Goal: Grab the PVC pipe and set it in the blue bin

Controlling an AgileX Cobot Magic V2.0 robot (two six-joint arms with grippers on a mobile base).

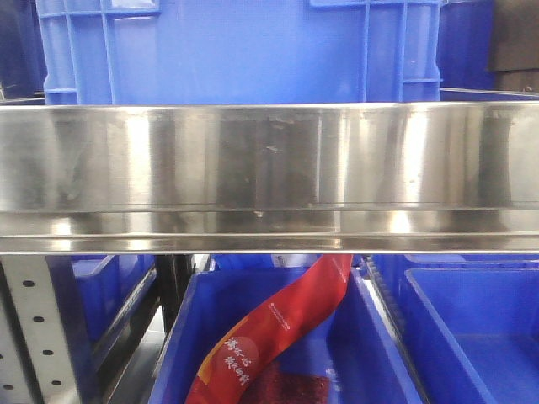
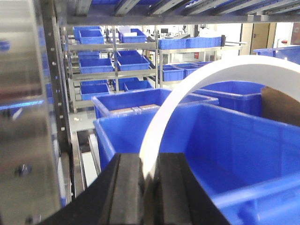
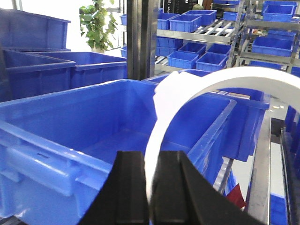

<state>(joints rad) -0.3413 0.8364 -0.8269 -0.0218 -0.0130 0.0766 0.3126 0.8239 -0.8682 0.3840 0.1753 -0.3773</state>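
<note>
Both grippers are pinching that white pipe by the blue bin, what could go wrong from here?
The PVC pipe arcs up, bent, from the left gripper and the right gripper. Releasing one side first might let it spring out past the rim of the blue bin. The front view is mostly steel shelf rail, showing no pipe, so a miss may go unseen there.

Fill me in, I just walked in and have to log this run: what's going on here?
The left tool is shut on a white curved pipe, held above an open blue bin. The right tool is likewise shut on a white curved pipe over a bin; whether it is the same pipe and bin, I can't tell. Neither has let go, so the pipe is not yet in the bin. The front view shows only a steel rail and bins, no arms.
</note>
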